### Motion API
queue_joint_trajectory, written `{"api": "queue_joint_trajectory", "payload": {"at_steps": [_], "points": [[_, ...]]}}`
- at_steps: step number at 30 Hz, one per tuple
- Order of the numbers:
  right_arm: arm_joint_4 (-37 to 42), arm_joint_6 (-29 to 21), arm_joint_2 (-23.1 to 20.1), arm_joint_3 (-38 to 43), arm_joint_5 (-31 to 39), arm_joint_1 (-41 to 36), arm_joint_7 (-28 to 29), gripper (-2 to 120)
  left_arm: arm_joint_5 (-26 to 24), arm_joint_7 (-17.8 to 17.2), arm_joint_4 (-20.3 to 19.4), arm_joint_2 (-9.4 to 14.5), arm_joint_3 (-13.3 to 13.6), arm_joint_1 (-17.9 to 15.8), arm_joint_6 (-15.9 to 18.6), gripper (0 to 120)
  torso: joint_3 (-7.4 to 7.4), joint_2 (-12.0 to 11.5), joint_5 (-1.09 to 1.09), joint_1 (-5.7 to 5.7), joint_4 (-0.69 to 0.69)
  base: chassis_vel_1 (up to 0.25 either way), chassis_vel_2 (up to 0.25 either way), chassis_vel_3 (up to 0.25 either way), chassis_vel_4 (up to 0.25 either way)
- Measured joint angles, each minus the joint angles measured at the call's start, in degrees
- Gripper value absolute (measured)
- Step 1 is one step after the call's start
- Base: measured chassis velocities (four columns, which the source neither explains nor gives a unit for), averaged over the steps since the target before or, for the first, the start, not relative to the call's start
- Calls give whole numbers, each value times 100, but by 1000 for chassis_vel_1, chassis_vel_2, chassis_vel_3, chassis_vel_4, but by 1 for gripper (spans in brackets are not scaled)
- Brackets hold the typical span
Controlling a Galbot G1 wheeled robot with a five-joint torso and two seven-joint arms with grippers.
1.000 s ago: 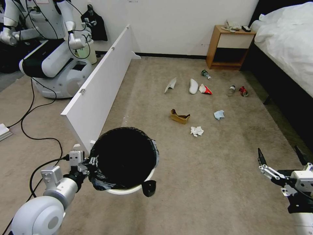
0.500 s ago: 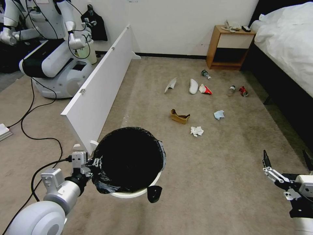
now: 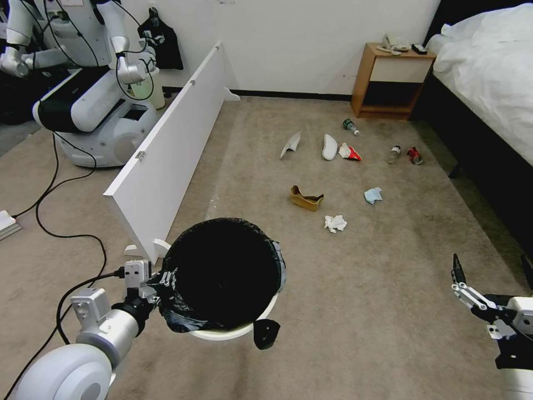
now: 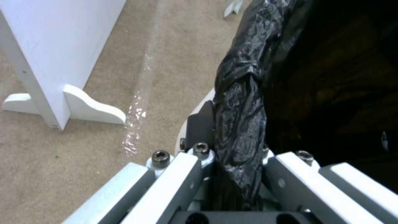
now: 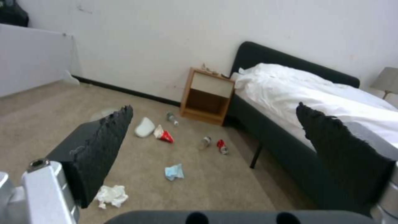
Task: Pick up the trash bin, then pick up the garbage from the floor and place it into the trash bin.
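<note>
I see beige carpet (image 3: 361, 311) bearing two white slippers (image 3: 330, 146), a red-white wrapper (image 3: 349, 152), two small bottles (image 3: 393, 154), a red can (image 3: 414, 155), a cardboard scrap (image 3: 306, 198), a blue wad (image 3: 373, 195), a tissue (image 3: 335, 223) and black cables (image 3: 55, 183).

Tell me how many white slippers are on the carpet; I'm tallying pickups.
2: one slipper lies tipped on edge farthest left in the far row of litter, the other slipper flat beside the red-white wrapper. None looks hidden.
</note>
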Motion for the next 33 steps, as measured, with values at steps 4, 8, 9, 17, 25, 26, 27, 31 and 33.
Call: {"api": "queue_joint_trajectory", "payload": {"at_steps": [4,8,9,17,25,26,27,31,33], "points": [[-79,17,0,50,-178,4,-32,100,63,31,58,-23,20,-16,3,2,0,0,0,0,0,0,0,0,0],[-132,76,-4,66,-288,-17,-99,100,93,47,87,-58,34,-21,1,2,1,0,1,0,0,0,0,0,0],[-132,79,-12,51,-293,-20,-114,100,93,48,88,-67,40,-20,0,2,1,0,0,0,0,0,0,0,0],[-103,39,-100,7,-289,-34,-170,100,82,54,113,-46,42,-27,-22,2,0,0,0,0,0,0,0,0,0],[-67,-24,-180,10,-227,-40,-151,100,74,56,143,-21,42,-31,-63,2,0,0,0,0,0,0,0,0,0],[-54,-31,-179,9,-223,-32,-148,100,76,64,143,-20,42,-32,-79,2,0,0,0,0,0,0,0,0,0],[-45,-36,-173,9,-214,-27,-147,100,84,79,147,-19,44,-38,-94,2,0,0,0,0,0,0,0,0,0],[-41,-38,-165,10,-210,-23,-147,100,91,100,168,-28,51,-57,-125,2,0,0,0,0,0,0,0,0,0],[-41,-38,-154,16,-212,-17,-154,100,118,115,207,-51,76,-98,-158,2,0,0,0,0,0,0,0,0,0]]}}
